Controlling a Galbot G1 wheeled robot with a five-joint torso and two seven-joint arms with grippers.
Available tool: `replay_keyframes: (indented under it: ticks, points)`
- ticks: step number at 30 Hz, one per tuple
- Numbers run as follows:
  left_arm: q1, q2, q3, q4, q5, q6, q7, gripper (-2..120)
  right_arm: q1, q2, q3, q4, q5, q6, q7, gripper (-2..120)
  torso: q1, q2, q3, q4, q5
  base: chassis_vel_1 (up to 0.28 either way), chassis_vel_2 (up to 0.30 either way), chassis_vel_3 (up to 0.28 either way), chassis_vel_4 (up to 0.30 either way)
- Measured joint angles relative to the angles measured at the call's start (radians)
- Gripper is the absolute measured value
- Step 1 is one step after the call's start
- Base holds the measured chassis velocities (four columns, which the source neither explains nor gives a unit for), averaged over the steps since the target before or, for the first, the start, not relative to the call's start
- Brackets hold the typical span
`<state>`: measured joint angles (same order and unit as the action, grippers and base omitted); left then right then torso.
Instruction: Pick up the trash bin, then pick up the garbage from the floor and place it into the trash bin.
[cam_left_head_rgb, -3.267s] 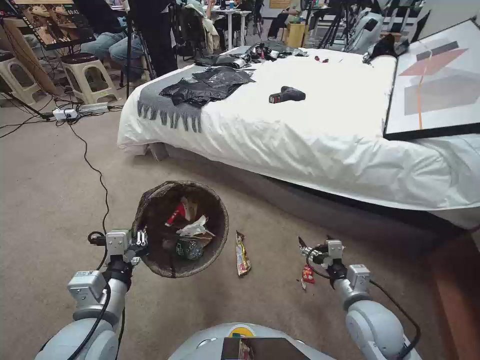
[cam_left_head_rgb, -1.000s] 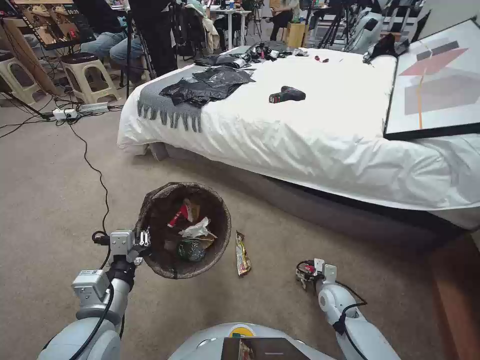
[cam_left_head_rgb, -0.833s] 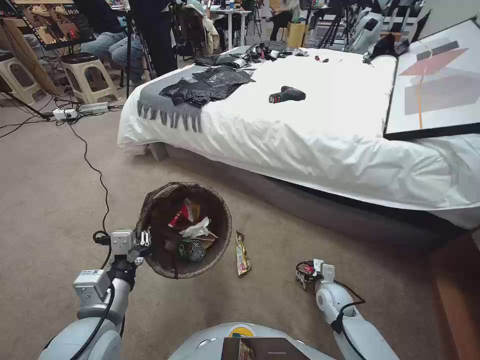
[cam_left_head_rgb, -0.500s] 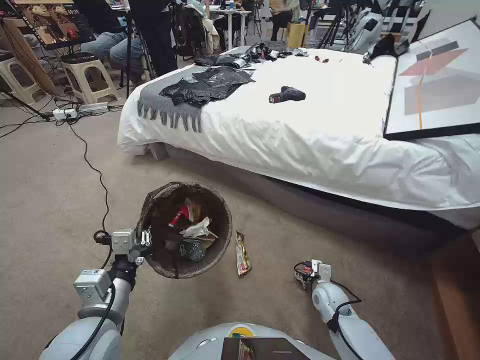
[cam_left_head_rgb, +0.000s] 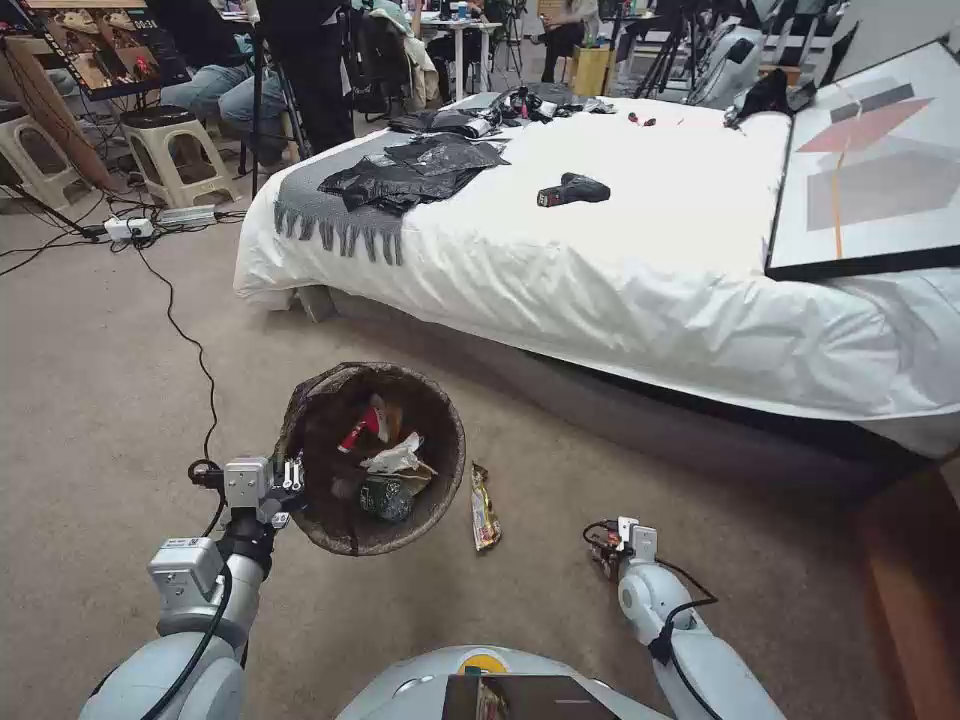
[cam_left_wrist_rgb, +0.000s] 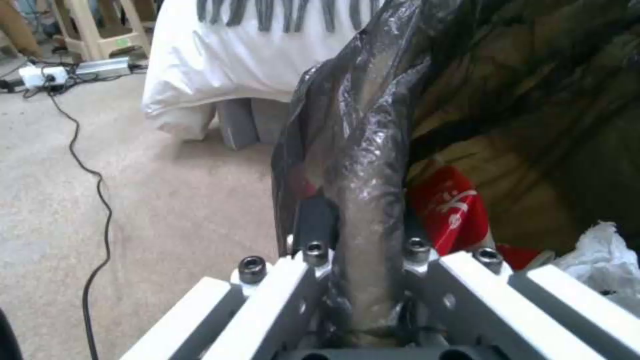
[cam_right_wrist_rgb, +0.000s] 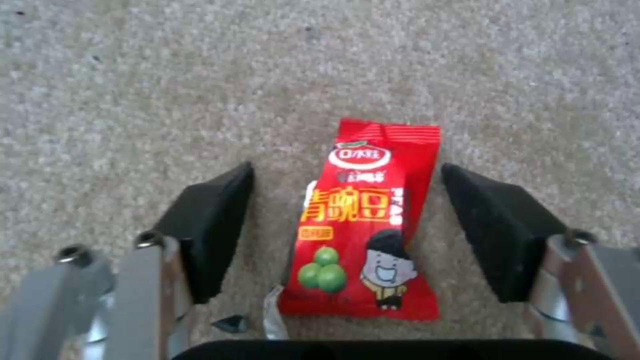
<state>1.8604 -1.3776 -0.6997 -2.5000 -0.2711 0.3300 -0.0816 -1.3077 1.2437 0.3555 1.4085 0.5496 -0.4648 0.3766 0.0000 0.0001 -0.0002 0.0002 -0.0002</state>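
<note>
Jaws of right gripper (cam_right_wrist_rgb: 347, 225) now lowered to carpet, spread wide either side of red wrapper (cam_right_wrist_rgb: 363, 220), not touching; left gripper (cam_left_wrist_rgb: 363, 245) stays clamped on trash bin (cam_left_head_rgb: 375, 455) rim, held up.

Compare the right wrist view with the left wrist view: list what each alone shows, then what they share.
Right wrist alone: the right claw open, its pads either side of a small red snack wrapper lying flat on the carpet.

Left wrist alone: the left claw shut on the trash bin's bag-covered rim, a red-and-white paper cup and white tissue inside, and the white bed behind.

Both: beige carpet.
</note>
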Motion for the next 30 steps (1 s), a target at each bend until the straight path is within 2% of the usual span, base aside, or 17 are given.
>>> replay_keyframes:
  ticks: [16,19,21,23,24,28,30]
  points:
    - [0.002,0.000,0.013,0.000,0.009,0.000,-0.002,3,-0.014,-0.002,0.003,0.014,0.012,0.006,0.003,28,0.000,0.000,0.000,0.0003,0.0011,0.000,0.000,0.000,0.000]
    - [0.002,0.000,0.014,0.000,0.010,0.000,-0.002,3,-0.017,-0.006,0.008,0.015,0.012,0.006,0.005,22,0.000,0.000,0.000,-0.0004,-0.0005,0.000,0.000,0.000,0.000]
    - [0.003,0.001,0.015,0.000,0.010,0.000,-0.002,3,-0.020,-0.007,0.014,0.023,0.014,0.006,0.005,11,0.000,0.000,0.000,-0.0006,0.0008,0.000,0.000,0.000,0.000]
    - [0.003,0.001,0.015,0.000,0.010,-0.001,-0.002,3,-0.021,-0.007,0.016,0.027,0.015,0.006,0.005,8,0.000,0.000,0.000,-0.0005,0.0006,0.000,0.000,0.000,0.000]
    - [0.004,0.001,0.014,0.000,0.010,-0.001,-0.002,3,-0.027,-0.010,0.025,0.041,0.016,0.004,0.005,2,0.000,0.000,0.000,-0.0006,0.0001,0.000,0.000,0.000,0.000]
    - [0.005,0.002,0.014,0.000,0.010,-0.001,-0.002,3,-0.041,-0.019,0.037,0.089,0.018,0.001,0.000,0,0.000,0.000,0.000,-0.0006,0.0002,0.000,0.000,0.000,0.000]
    - [0.004,0.003,0.014,0.000,0.010,-0.001,-0.003,3,-0.060,-0.034,0.048,0.156,0.019,-0.001,-0.018,0,0.000,0.000,0.000,-0.0005,0.0003,0.000,0.000,0.000,0.000]
